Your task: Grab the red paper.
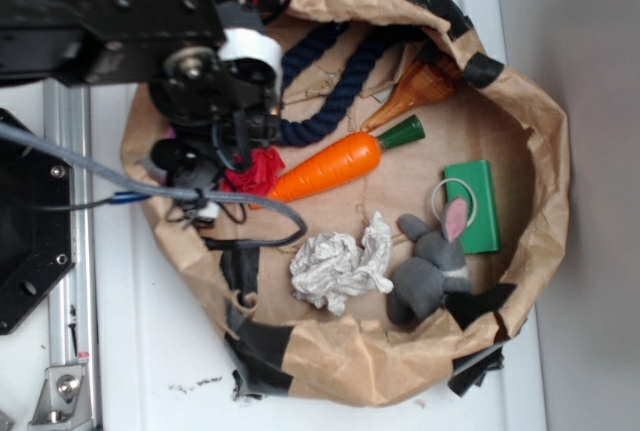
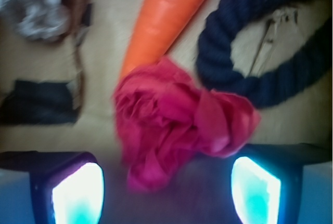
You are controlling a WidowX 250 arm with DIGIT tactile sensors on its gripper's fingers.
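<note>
- The brown paper bag (image 1: 540, 141) holds everything; I take the orange toy carrot (image 1: 330, 168) in it as my landmark.
- The red paper (image 2: 177, 122) lies touching the carrot's pointed tip, with the navy rope (image 2: 244, 63) just beside it.
- To grab well, I judge I should come straight down and close on the wad's thick middle (not the carrot tip).
- My claw (image 2: 166, 185) stands wide open, a finger (image 2: 78, 195) either side of the wad, gripping nothing yet.
</note>
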